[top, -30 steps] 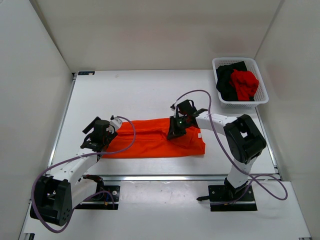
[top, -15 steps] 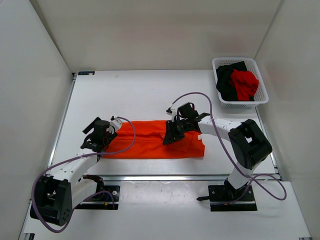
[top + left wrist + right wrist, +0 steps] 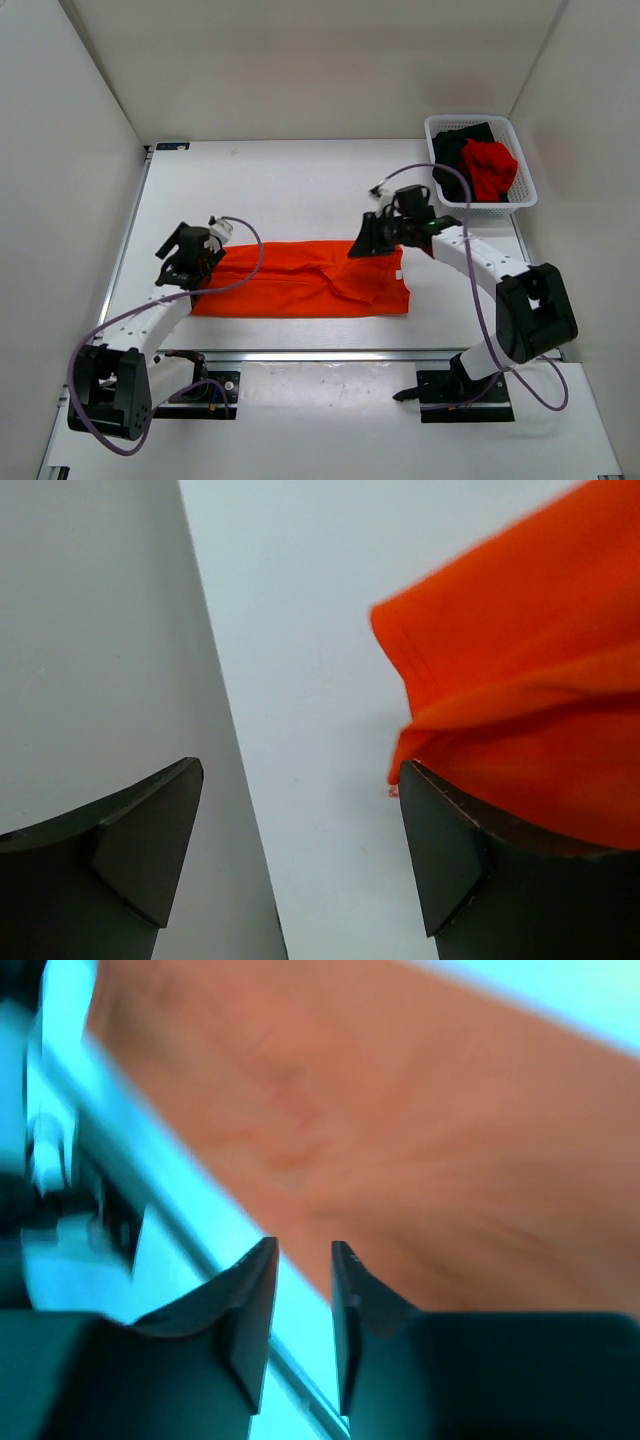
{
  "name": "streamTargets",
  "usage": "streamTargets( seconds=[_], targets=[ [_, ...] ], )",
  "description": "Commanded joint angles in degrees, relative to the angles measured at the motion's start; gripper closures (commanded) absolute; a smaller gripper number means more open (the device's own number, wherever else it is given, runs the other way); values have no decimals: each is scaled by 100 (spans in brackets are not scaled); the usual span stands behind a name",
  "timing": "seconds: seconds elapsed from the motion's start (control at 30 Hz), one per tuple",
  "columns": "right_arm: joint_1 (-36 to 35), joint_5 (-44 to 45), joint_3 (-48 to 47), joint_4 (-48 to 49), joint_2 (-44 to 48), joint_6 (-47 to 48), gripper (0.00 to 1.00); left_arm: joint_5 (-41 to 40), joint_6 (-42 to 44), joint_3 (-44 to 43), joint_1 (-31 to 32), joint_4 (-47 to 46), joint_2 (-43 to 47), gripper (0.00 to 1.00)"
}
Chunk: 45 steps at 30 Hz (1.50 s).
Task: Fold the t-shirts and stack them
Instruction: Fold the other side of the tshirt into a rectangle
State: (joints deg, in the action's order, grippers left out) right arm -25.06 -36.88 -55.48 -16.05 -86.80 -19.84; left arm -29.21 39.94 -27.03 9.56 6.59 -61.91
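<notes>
The orange t-shirt (image 3: 290,285) lies as a long folded strip across the near middle of the table, with a rumpled flap toward its right end. My left gripper (image 3: 186,262) hangs at its left end, open wide (image 3: 300,770), with bare table between the fingers and the orange t-shirt's corner (image 3: 520,660) just beyond the right finger. My right gripper (image 3: 360,248) hovers over the strip's far edge, right of centre. Its jaws (image 3: 303,1247) stand a narrow gap apart with nothing in it, blurred orange t-shirt (image 3: 420,1110) beyond. The black t-shirt (image 3: 455,160) and the red t-shirt (image 3: 490,165) sit crumpled in the basket.
A white mesh basket (image 3: 480,207) stands at the table's far right corner. White walls close in the left, back and right sides. A metal rail (image 3: 330,353) runs across the table between the arm bases and the orange t-shirt.
My right gripper opened a little, let go of the orange cloth and moved back and to the right. The left gripper shifted slightly left and away. More of the strip's left end now shows.
</notes>
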Motion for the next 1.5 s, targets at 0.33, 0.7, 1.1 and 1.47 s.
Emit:
streamTargets(
  seconds=[0.33, 0.7, 1.1, 1.47],
  targets=[
    [1697, 1386, -129, -206, -389, -627, 65, 1014, 786, -391, 1, 580, -523, 7],
    [1567, 1157, 264, -680, -94, -627, 61, 381, 1218, -163, -25, 150, -981, 25],
    [555, 814, 1022, -1268, 313, -960, 64, 276, 1191, -189, 142, -88, -1016, 66],
    [326, 551, 1295, -900, 296, -1453, 61, 223, 1165, -224, 230, -228, -1016, 79]
  ],
)
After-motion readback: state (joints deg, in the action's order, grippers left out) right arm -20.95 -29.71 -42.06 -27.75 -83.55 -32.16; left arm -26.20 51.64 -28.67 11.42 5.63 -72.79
